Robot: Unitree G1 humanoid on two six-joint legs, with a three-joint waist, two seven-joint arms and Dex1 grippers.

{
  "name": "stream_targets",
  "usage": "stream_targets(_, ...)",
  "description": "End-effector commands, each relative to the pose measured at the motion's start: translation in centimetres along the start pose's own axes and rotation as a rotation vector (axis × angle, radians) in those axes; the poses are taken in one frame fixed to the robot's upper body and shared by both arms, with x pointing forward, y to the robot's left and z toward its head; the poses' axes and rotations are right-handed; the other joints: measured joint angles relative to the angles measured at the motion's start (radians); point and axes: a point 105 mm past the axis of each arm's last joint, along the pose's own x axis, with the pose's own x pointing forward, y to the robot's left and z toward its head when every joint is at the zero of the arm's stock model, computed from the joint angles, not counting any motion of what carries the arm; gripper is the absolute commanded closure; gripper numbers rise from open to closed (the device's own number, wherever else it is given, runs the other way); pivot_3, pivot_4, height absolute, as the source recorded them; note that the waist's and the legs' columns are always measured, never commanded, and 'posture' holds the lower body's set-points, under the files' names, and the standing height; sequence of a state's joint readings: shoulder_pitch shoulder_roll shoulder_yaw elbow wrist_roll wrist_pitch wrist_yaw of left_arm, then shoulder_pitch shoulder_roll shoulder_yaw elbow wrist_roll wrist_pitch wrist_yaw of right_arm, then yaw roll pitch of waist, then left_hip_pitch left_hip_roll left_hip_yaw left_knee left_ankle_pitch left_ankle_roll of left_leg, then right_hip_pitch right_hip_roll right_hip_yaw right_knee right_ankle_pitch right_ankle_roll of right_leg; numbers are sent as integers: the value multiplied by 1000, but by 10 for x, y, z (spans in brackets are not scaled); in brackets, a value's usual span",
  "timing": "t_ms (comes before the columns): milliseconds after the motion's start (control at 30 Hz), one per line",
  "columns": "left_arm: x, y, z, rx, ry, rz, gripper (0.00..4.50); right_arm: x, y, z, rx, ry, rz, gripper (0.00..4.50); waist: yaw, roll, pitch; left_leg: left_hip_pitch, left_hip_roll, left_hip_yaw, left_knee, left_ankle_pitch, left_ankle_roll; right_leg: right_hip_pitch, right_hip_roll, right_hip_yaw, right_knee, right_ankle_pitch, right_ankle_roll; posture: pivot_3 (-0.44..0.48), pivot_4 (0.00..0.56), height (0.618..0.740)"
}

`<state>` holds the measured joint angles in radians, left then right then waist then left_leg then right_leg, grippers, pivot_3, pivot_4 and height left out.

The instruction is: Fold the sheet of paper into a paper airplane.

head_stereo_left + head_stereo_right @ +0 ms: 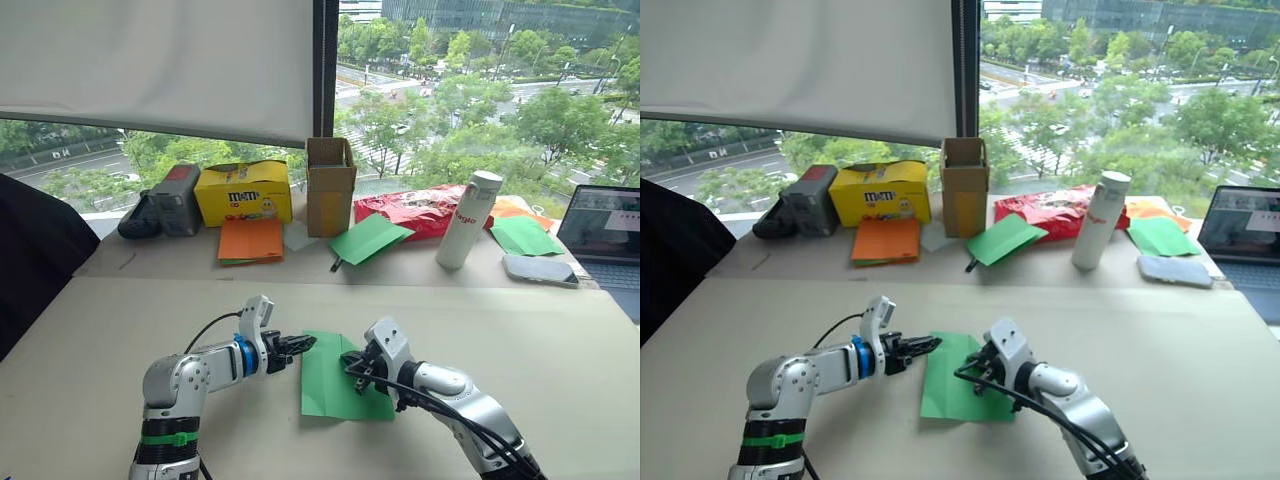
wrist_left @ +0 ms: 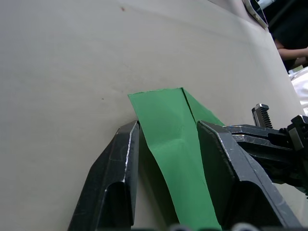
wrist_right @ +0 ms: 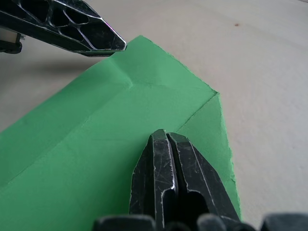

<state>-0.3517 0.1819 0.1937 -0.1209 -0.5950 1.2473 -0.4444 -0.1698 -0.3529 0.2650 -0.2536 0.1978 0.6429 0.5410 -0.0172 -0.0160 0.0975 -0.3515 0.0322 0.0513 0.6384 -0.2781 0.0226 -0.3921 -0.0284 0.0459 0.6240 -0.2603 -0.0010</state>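
The sheet of paper [image 1: 335, 385], bright green and partly folded with crease lines, lies flat on the beige table [image 1: 100, 340] between my two arms. My left gripper [image 1: 300, 345] is at its upper left corner, open, with a raised strip of the paper [image 2: 168, 130] running between the two fingers. My right gripper [image 3: 166, 135] is shut with nothing in it, its tips resting on top of the sheet beside a folded edge [image 3: 197, 108]. In the right wrist view a left finger [image 3: 86, 33] reaches the paper's far corner.
Along the back by the window stand a black device [image 1: 165, 200], a yellow box [image 1: 243, 192], a cardboard box [image 1: 330, 185], orange paper [image 1: 250, 240], two spare green sheets [image 1: 370, 238], a red bag [image 1: 410, 210], a white bottle [image 1: 468, 220], a phone [image 1: 540, 268] and a laptop [image 1: 605, 225].
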Motion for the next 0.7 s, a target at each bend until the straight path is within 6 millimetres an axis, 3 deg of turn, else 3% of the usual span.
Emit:
stream_targets(33,6,-5,15,32,-46,-4,3956,-1,0,-5,4,15,-13,4500,1,0,0,0,0,0,0,0,0,0,0,0,0,0,0,0,150,740)
stream_targets(100,9,-7,17,48,-44,-11,4475,-2,-1,-3,8,12,-23,4500,1,0,0,0,0,0,0,0,0,0,0,0,0,0,0,0,150,740)
stream_targets(300,20,-18,21,126,-27,-61,4475,-8,-11,13,39,-27,-69,4500,2,0,0,0,0,0,0,0,0,0,0,0,0,0,0,0,150,740)
stream_targets(500,27,-29,44,599,-38,-124,4475,-15,-22,32,46,-68,-104,4500,2,0,1,-1,-2,0,0,1,-2,-5,0,0,0,0,-1,0,150,740)
stream_targets(700,35,-37,57,902,-49,-213,4475,-14,-21,19,78,-33,-115,4500,3,0,1,-2,-2,0,-2,1,-1,-5,-1,0,-1,0,-2,0,150,740)
